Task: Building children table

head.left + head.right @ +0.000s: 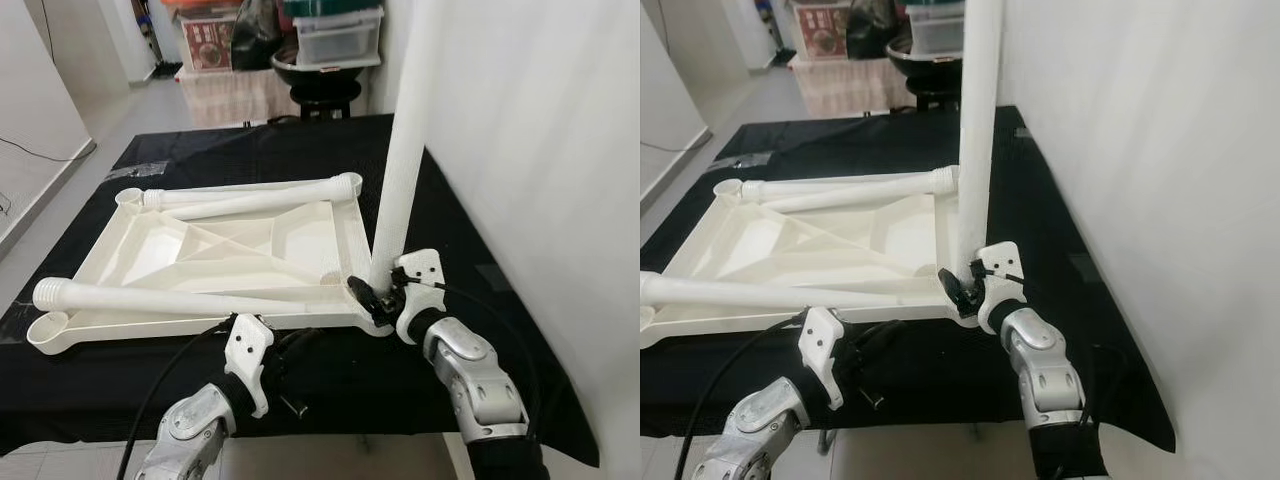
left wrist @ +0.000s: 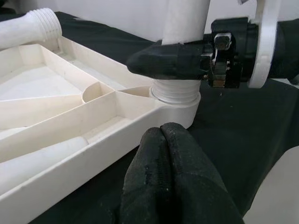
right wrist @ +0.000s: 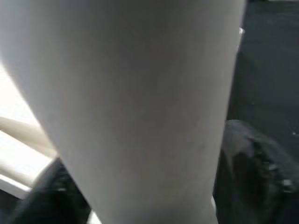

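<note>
A white plastic table top (image 1: pixel 100 235) lies upside down on the black-covered table. One white leg (image 1: pixel 405 150) stands upright in its near right corner socket (image 2: pixel 177 100). My right gripper (image 1: pixel 372 292) is shut on the base of this leg, which looms close in the right wrist view (image 3: pixel 140 102). My left gripper (image 2: pixel 161 133) is shut with nothing in it. It hovers over the black cloth just before the table top's front edge, near that corner. Another leg (image 1: pixel 160 300) lies along the near side of the table top. More legs (image 1: pixel 250 192) lie along its far side.
A white wall (image 1: pixel 540 150) runs close along the right of the table. The black cloth (image 1: pixel 480 230) covers the whole work surface. Beyond the far end stand a dark stool (image 1: pixel 325 95) and stacked storage boxes (image 1: pixel 335 35). Open floor (image 1: pixel 60 190) lies to the left.
</note>
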`<state>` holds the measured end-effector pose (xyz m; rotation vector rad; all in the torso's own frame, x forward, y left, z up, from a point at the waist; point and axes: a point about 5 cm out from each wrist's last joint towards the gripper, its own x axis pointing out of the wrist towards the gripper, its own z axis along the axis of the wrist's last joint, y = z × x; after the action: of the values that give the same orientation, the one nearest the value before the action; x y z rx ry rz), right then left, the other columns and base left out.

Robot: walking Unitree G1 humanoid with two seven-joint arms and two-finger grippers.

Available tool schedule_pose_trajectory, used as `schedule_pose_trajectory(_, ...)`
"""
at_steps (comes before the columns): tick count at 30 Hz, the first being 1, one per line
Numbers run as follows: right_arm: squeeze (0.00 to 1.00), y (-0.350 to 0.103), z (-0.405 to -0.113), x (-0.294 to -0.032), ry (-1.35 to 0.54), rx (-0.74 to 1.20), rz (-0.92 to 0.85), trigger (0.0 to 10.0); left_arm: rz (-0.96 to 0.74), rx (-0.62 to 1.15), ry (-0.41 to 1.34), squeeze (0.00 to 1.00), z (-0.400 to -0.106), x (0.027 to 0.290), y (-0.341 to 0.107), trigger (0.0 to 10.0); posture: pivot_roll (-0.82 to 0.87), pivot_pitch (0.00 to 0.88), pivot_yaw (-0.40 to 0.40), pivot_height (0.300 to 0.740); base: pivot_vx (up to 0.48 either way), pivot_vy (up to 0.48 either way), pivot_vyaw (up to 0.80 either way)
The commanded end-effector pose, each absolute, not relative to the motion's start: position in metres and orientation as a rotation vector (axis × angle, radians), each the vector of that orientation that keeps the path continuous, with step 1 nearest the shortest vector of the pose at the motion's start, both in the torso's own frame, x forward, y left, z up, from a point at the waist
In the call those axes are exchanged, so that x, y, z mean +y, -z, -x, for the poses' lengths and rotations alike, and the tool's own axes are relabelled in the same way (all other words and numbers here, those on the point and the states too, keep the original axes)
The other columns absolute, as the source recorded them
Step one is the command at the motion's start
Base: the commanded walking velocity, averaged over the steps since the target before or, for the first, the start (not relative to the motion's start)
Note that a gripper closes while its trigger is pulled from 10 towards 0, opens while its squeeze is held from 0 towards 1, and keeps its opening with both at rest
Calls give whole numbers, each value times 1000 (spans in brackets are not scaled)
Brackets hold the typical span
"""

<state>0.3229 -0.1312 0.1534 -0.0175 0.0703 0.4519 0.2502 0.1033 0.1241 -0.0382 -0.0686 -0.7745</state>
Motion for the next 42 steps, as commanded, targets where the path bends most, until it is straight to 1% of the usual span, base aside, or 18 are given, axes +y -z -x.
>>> schedule_pose_trajectory(1,1000,-161,-323,-127,-484,40,5,10000,42,-34,760,0,-251,107,-118,10000,-95,102,43,740,0,0,0)
schedule_pose_trajectory(2,392,-176,-323,-127,-653,-16,59,10000,43,-31,764,0,-251,106,-117,10000,-96,89,42,740,0,0,0)
schedule_pose_trajectory(3,0,-186,-323,-129,-811,-42,130,10000,43,-29,767,0,-252,106,-117,10000,-94,83,37,740,0,0,0)
schedule_pose_trajectory(4,0,-186,-323,-129,-811,-42,130,10000,43,-29,767,0,-252,106,-117,10000,-94,83,37,740,0,0,0)
schedule_pose_trajectory(5,0,-194,-323,-134,-998,-46,224,10000,42,-27,769,0,-253,105,-116,10000,-91,75,33,740,0,0,0)
schedule_pose_trajectory(8,0,-194,-323,-134,-998,-46,224,10000,42,-27,769,0,-253,105,-116,10000,-91,75,33,740,0,0,0)
schedule_pose_trajectory(12,0,-197,-331,-142,-1143,-11,222,10000,41,-26,767,0,-254,104,-115,10000,-80,62,28,740,0,0,0)
schedule_pose_trajectory(16,0,-198,-333,-144,-1178,0,207,10000,41,-25,766,0,-254,104,-114,10000,-80,62,28,740,0,0,0)
schedule_pose_trajectory(17,0,-199,-336,-146,-1204,16,181,0,41,-25,766,0,-254,104,-114,10000,-78,62,29,740,0,0,0)
schedule_pose_trajectory(29,0,-198,-340,-162,-1191,27,180,0,46,-26,768,0,-253,103,-115,10000,-82,76,29,740,0,0,0)
schedule_pose_trajectory(31,0,-192,-338,-167,-1070,18,195,0,49,-29,767,0,-253,103,-116,10000,-91,87,22,740,0,0,0)
schedule_pose_trajectory(32,0,-192,-338,-167,-1070,18,195,0,49,-29,767,0,-253,103,-116,10000,-91,87,22,740,0,0,0)
schedule_pose_trajectory(34,0,-176,-333,-163,-847,32,162,0,52,-32,766,0,-253,104,-117,10000,-101,97,19,740,0,0,0)
schedule_pose_trajectory(36,0,-176,-333,-163,-847,32,162,0,52,-32,766,0,-253,104,-117,10000,-101,97,19,740,0,0,0)
schedule_pose_trajectory(37,0,-165,-332,-158,-621,26,115,0,53,-33,764,0,-253,105,-117,10000,-111,106,25,740,0,0,0)
schedule_pose_trajectory(38,0,-165,-332,-158,-621,26,115,0,53,-33,764,0,-253,105,-117,10000,-111,106,25,740,0,0,0)
schedule_pose_trajectory(39,0,-145,-321,-153,-388,75,40,0,56,-34,764,0,-253,106,-118,10000,-116,117,36,740,0,0,0)
schedule_pose_trajectory(42,0,-133,-313,-145,-308,112,17,0,56,-32,768,0,-254,107,-119,10000,-122,118,52,740,0,0,0)
